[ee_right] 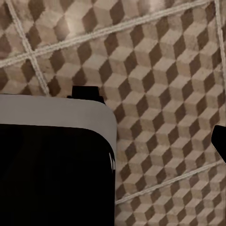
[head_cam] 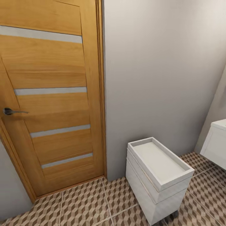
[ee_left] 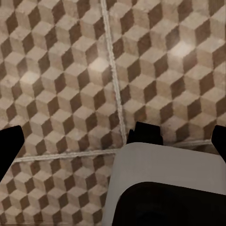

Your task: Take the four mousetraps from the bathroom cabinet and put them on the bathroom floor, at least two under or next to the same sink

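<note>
- The bathroom floor (head_cam: 88, 204) of brown, beige and white cube-pattern tiles runs below an orange-brown wooden door (head_cam: 50, 94) with a dark lever handle (head_cam: 12, 111).
- A small squarish white drawer cabinet (head_cam: 157, 179) stands by the grey wall (head_cam: 157, 62).
- The wide white basin's (head_cam: 216, 144) corner shows at the right edge (partly cut off).
- Both wrist views look down on the tiles; both grippers are open.

both wrists point downward, empty

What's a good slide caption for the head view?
Wooden door, grey wall, small white drawer cabinet on cube-patterned bathroom floor.
</note>
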